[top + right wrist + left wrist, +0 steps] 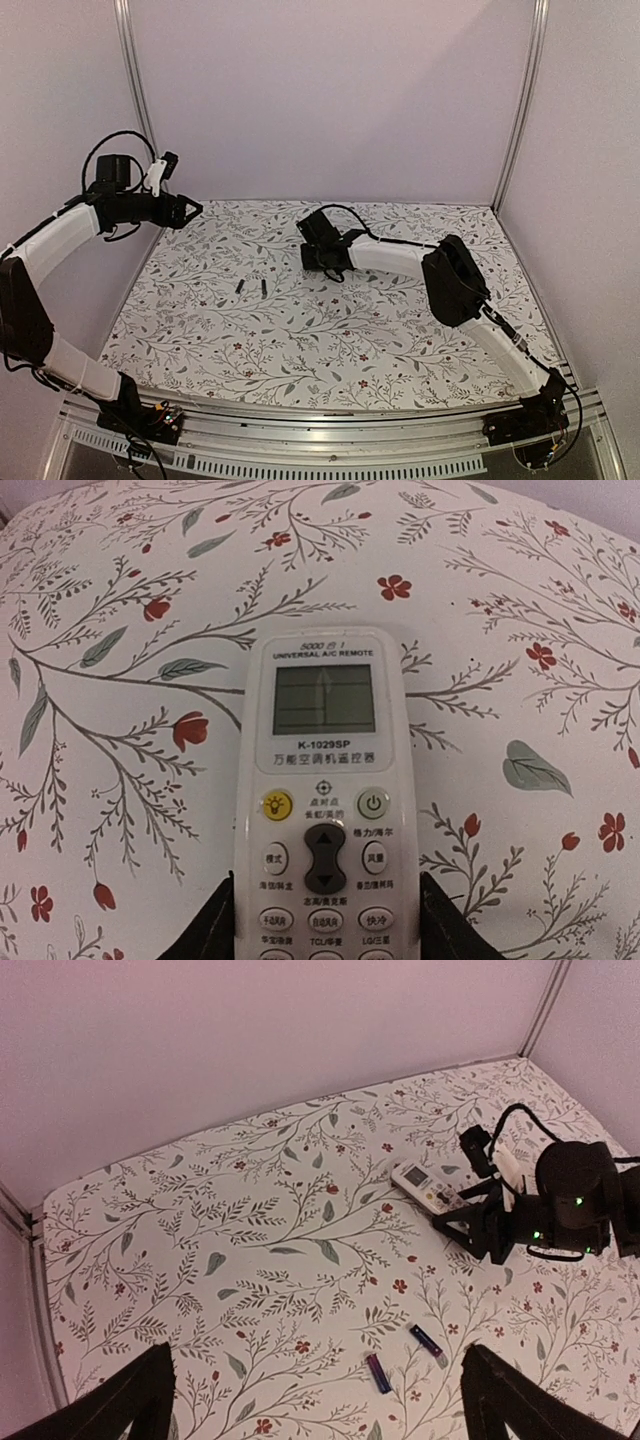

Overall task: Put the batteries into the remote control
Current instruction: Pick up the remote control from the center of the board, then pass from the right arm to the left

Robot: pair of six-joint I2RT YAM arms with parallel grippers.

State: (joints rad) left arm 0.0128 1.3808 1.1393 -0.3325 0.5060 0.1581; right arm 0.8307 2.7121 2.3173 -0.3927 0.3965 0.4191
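Right wrist view: pinches the remote control point(322, 780) by both long edges with right tool point(328, 925), display face up, flat on floral counter point(120, 780). Holds left tool point(315, 1405) spread wide, raised, well apart from the remote control. Shows the batteries point(378, 1372) point(426, 1342) left of the remote control, apart from it, lying loose on counter, side by side, not touching.

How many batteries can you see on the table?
2. One battery lies on the floral table, left of the remote control; the other battery lies just beside it, nearer the remote. Any inside the remote would be hidden.
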